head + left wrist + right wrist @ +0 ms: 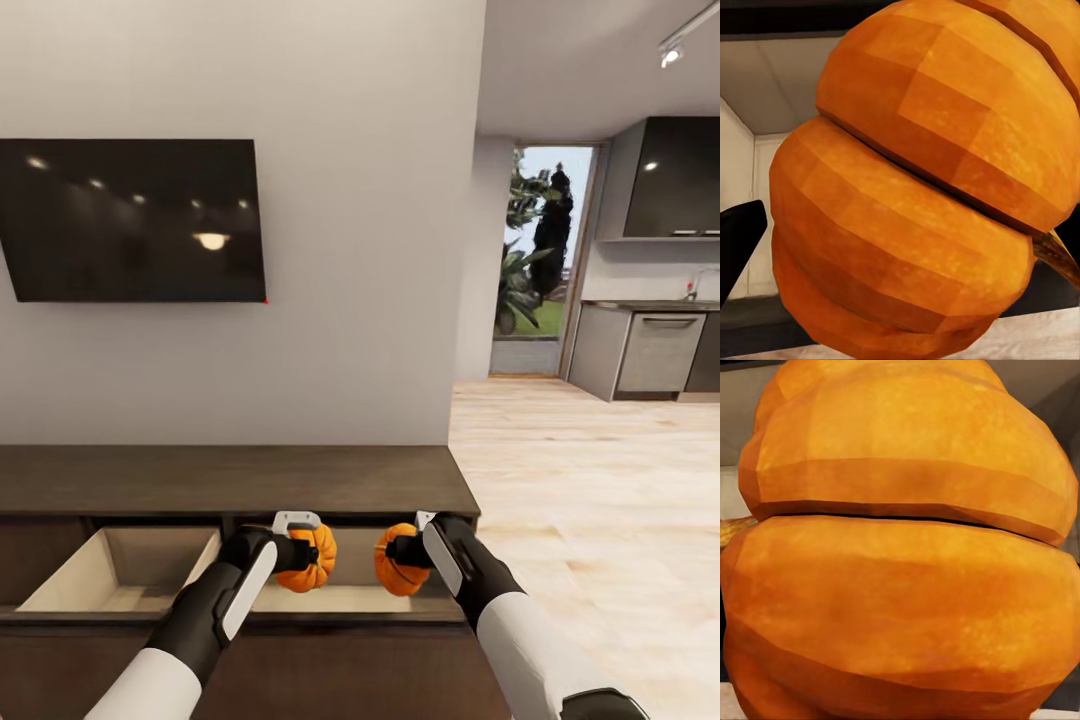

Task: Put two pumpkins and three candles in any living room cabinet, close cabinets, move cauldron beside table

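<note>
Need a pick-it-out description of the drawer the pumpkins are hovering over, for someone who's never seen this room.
Find the wall-mounted TV; below it runs the long dark-brown cabinet. Two of its drawers are pulled open, side by side. The one meant is the open drawer nearer the cabinet's kitchen-side end, with both pumpkins, left pumpkin and right pumpkin, held over it; its neighbour has nothing above it.

A fingertip of the left gripper (300, 553) shows beside the left pumpkin (312, 560), but those of the right gripper (405, 552) are hidden behind the right pumpkin (400, 575), so its jaw gap cannot be read. In both wrist views each pumpkin is cut off by the picture's edges. The right drawer (340, 597) interior is largely masked by arms and pumpkins. The cabinet (230, 478) is cut off at the left edge.
</note>
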Motion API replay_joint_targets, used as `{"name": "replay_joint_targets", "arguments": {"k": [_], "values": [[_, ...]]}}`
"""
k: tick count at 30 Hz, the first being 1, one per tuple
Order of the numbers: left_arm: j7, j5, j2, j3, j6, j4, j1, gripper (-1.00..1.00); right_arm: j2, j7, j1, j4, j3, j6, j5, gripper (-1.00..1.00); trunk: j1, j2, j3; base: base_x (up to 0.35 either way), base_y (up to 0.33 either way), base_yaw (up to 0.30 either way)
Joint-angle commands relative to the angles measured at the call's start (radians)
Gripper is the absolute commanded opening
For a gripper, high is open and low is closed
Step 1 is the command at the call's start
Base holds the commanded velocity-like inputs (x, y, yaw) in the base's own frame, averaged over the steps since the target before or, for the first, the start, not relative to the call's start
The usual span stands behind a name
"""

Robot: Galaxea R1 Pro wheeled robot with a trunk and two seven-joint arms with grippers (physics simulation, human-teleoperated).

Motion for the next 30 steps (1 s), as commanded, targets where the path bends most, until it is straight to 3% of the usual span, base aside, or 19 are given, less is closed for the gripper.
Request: {"name": "replay_joint_targets", "arguments": {"k": [1,12,30], "values": [[0.01,0.011,-0.002,-0.002,0.007,-0.001,-0.001,-1.0,0.0,-0.009,-0.001,-0.001,0.004,0.005,-0.011,-1.0,0.0,-0.001,-0.001,0.118,0.0,0.0],[0.013,0.009,-0.013,-0.032,0.098,0.006,-0.001,-1.0,0.001,-0.01,-0.001,-0.002,0.004,0.015,-0.011,-1.0,0.0,-0.001,-0.001,0.022,0.0,0.0],[0.015,0.007,-0.018,-0.035,0.106,0.055,-0.025,-1.0,0.001,-0.01,-0.001,-0.003,0.005,0.029,-0.011,-1.0,0.0,-0.001,-0.001,0.07,0.0,0.0]]}}
